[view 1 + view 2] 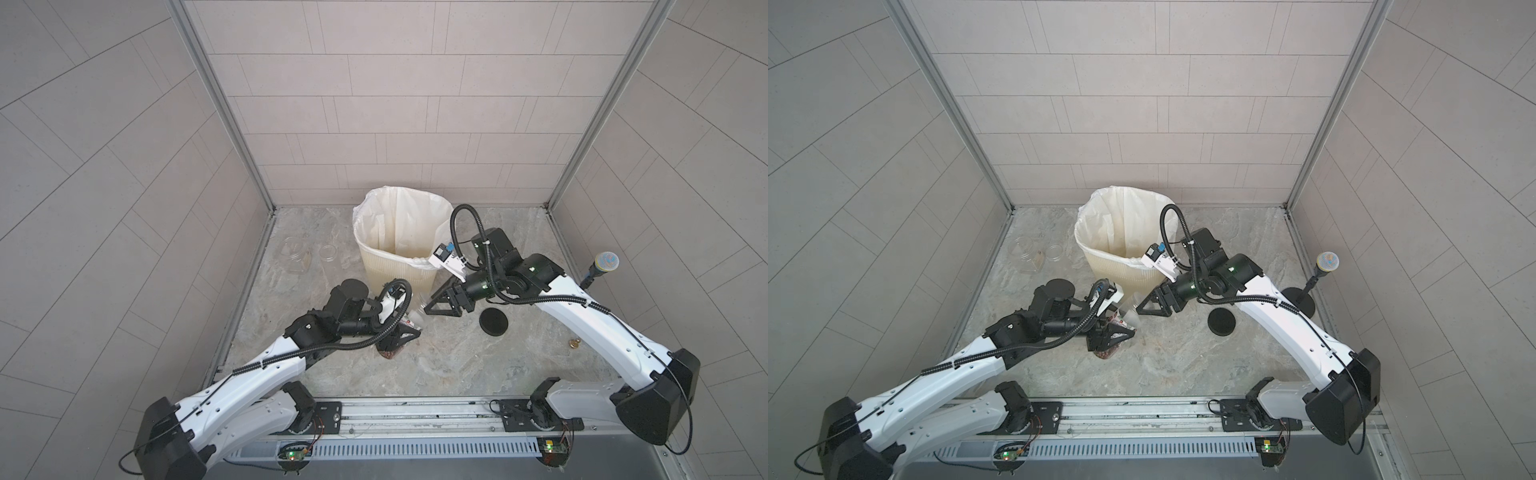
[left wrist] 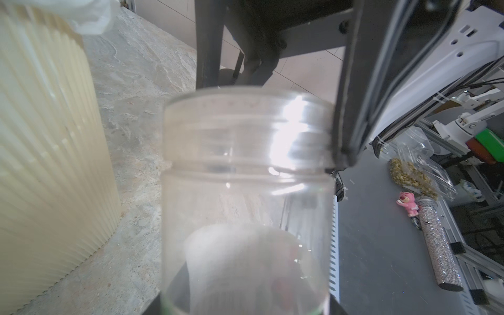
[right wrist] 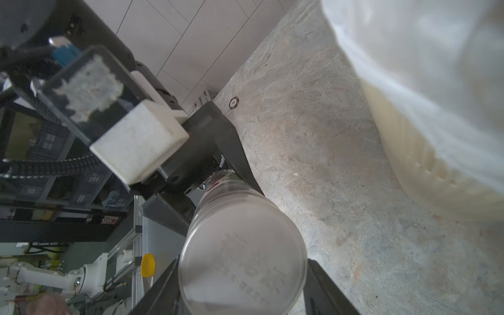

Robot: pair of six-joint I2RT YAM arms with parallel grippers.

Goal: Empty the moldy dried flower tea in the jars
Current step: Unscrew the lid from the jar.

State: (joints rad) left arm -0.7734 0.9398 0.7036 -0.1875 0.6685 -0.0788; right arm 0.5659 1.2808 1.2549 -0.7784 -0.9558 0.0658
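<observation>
A small clear jar (image 1: 417, 316) with a red-white label lies tilted just above the table, in front of the bin. My left gripper (image 1: 405, 332) is shut on its body (image 2: 245, 191). Brown-red moldy dried flower tea (image 1: 388, 354) shows through the jar's low end under the left fingers (image 1: 1106, 354). My right gripper (image 1: 428, 303) reaches in from the right, and in the right wrist view the right gripper (image 3: 242, 286) has both fingers against the jar's pale round lid (image 3: 242, 259). A second clear jar (image 1: 296, 254) lies without tea at the far left.
The cream ribbed bin (image 1: 361, 216) with its white liner stands behind the grippers. A black lid (image 1: 493, 321) lies on the table below the right wrist. A clear lid (image 1: 327, 252) sits near the left jar. At the right wall a microphone-like stand (image 1: 604, 262) rises, with a small brass piece (image 1: 574, 344) nearby.
</observation>
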